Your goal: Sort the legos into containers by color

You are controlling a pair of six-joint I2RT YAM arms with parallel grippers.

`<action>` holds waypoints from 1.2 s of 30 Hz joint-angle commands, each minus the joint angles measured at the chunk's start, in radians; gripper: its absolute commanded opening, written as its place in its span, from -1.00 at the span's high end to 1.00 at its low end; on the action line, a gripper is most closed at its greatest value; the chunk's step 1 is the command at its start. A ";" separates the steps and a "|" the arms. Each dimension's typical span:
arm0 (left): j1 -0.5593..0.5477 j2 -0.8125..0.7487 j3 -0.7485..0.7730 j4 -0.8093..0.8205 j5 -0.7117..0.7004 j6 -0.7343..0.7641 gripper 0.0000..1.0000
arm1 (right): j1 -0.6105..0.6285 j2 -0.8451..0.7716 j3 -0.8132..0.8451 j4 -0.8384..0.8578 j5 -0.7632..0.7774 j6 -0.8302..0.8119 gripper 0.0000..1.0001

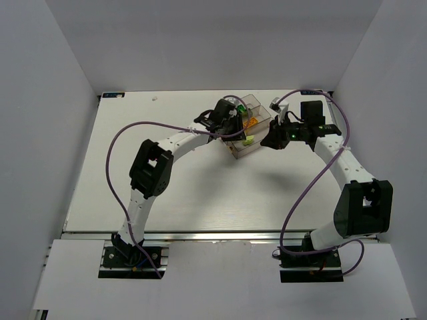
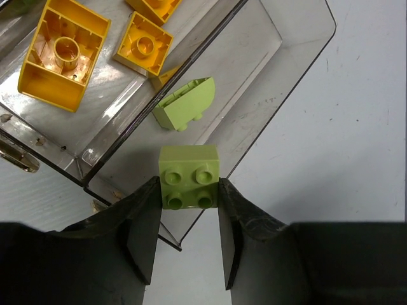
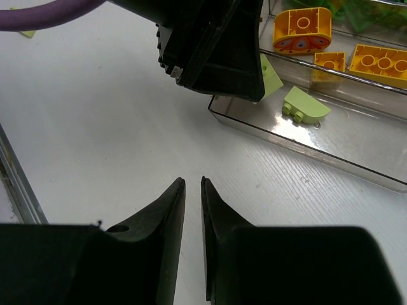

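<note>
Left gripper [image 2: 188, 219] opens around pale-green brick [image 2: 189, 176]; overhead hides it.

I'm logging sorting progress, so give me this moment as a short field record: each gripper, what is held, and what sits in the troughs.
left gripper: opening around pale green brick, above the trough end
right gripper: nearly closed, holding nothing, over bare table
near trough: one rounded pale green brick
next trough: yellow and orange bricks
tray: between both wrists
</note>
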 commanded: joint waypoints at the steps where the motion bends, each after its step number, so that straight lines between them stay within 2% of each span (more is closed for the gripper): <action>1: -0.007 -0.031 0.044 -0.008 -0.014 0.012 0.00 | -0.008 0.000 -0.004 0.019 -0.029 0.009 0.56; 3: -0.007 -0.034 0.051 -0.014 -0.019 0.014 0.00 | -0.010 0.000 -0.003 0.016 -0.034 0.007 0.55; 7: -0.008 -0.045 0.051 -0.009 -0.020 0.011 -0.32 | -0.010 -0.003 -0.003 0.012 -0.034 0.000 0.55; 13: -0.008 -0.075 0.038 0.009 -0.028 -0.011 -0.34 | -0.010 -0.006 0.002 0.007 -0.034 -0.005 0.54; 18: -0.008 -0.195 -0.057 0.064 -0.072 -0.056 -0.34 | -0.010 -0.012 -0.003 0.004 -0.040 -0.016 0.52; 20: -0.008 -0.247 -0.147 0.084 -0.095 -0.084 -0.34 | -0.011 -0.006 -0.006 -0.007 -0.062 -0.034 0.47; 23: -0.004 -0.412 -0.305 0.129 -0.178 -0.125 -0.37 | -0.011 -0.003 -0.004 -0.025 -0.092 -0.064 0.44; 27: 0.018 -0.596 -0.519 0.158 -0.315 -0.222 -0.71 | -0.011 -0.003 0.002 -0.031 -0.103 -0.083 0.42; 28: 0.025 -0.630 -0.554 0.153 -0.368 -0.263 -0.92 | -0.010 -0.001 0.002 -0.033 -0.102 -0.085 0.41; 29: 0.041 -0.663 -0.614 0.130 -0.393 -0.285 -0.96 | -0.010 0.000 0.002 -0.031 -0.103 -0.085 0.41; 31: 0.065 -0.745 -0.669 0.107 -0.422 -0.352 -0.96 | -0.010 0.005 0.000 -0.031 -0.106 -0.083 0.41; 36: 0.186 -0.871 -0.844 0.020 -0.384 -0.487 -0.96 | -0.011 0.011 -0.001 -0.030 -0.109 -0.072 0.41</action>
